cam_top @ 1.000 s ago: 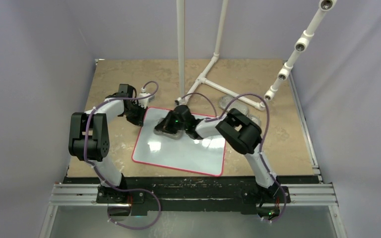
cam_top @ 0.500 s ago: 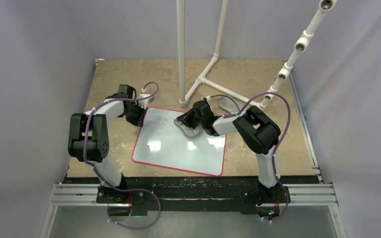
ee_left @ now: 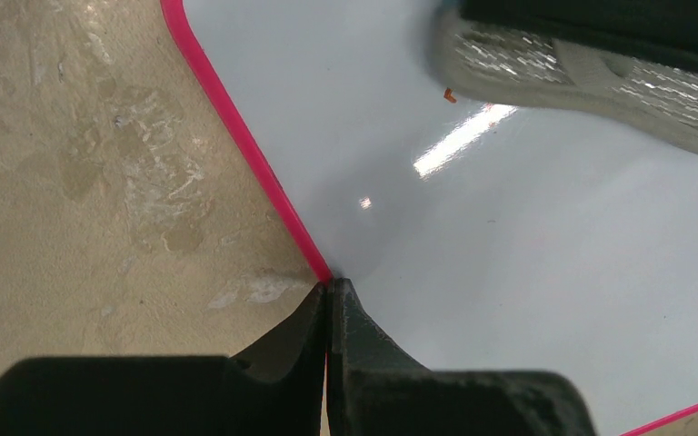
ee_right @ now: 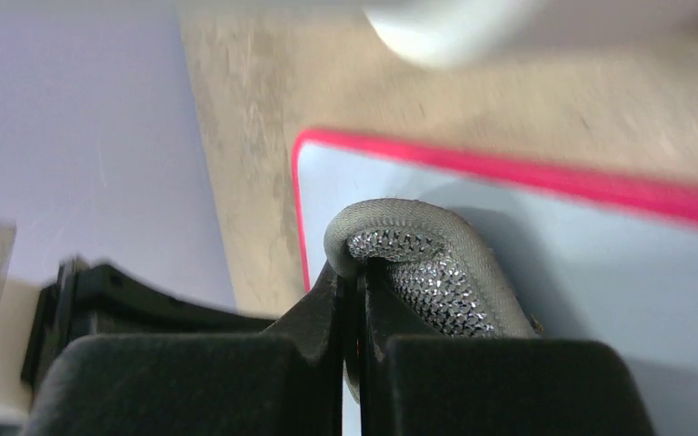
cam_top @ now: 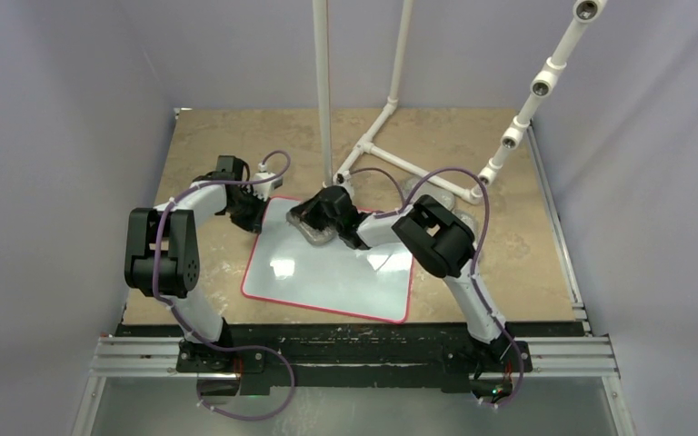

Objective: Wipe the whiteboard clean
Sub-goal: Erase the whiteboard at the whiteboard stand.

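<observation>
The whiteboard (cam_top: 327, 272) lies flat on the tan table, glossy white with a thin red rim. My left gripper (cam_top: 256, 221) is shut on its rim at the far left edge, and in the left wrist view the red rim (ee_left: 264, 177) runs in between the closed fingertips (ee_left: 329, 286). My right gripper (cam_top: 320, 216) is shut on a silvery-grey oval pad (cam_top: 313, 231) that rests on the board's far left part. The right wrist view shows the pad (ee_right: 436, 263) folded over the fingertips (ee_right: 361, 268). A tiny red fleck (ee_left: 448, 94) shows beside the pad (ee_left: 591, 77).
A white PVC pipe frame (cam_top: 377, 150) stands on the table just behind the board, with an upright pole (cam_top: 324, 91). A second grey pad (cam_top: 421, 189) lies near its base. A jointed white pipe (cam_top: 532, 100) slants up at the right. Grey walls enclose the table.
My right gripper swept the pad right along the board's far edge, then back left. Red marks that showed at the far left half a second ago are now under the pad. The left gripper stayed put.
</observation>
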`<state>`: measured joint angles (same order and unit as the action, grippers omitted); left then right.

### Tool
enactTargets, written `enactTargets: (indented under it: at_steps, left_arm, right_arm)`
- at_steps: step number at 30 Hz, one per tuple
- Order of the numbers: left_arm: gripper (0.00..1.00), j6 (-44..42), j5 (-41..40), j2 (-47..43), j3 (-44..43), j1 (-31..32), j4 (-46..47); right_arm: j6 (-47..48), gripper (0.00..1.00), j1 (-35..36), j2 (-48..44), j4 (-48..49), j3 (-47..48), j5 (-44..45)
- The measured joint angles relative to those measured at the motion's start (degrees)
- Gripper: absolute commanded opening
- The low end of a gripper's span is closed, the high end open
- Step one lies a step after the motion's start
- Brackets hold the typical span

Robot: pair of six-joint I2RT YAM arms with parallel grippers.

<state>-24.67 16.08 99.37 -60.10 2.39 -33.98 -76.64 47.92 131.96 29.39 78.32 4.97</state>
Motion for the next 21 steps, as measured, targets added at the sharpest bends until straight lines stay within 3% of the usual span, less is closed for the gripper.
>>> enactTargets:
  at_steps: [9,11,15,21]
  left_arm:
    - [0.0,0.0,0.0,-0.1,0.1,0.0,0.0]
    - [0.0,0.0,0.0,-0.1,0.1,0.0,0.0]
    - [0.0,0.0,0.0,-0.1,0.1,0.0,0.0]
    - [0.0,0.0,0.1,-0.1,0.1,0.0,-0.1]
  right_arm:
    - [-2.5,0.0,-3.1,-18.5,10.6,-32.7,-0.2]
    - [-2.9,0.0,-3.9,-20.4,12.1,-36.0,0.3]
    - [-2.3,0.0,-2.9,-17.4,11.5,-31.5,0.7]
    - [0.8,0.0,1.9,-3.9,3.9,-7.4,2.8]
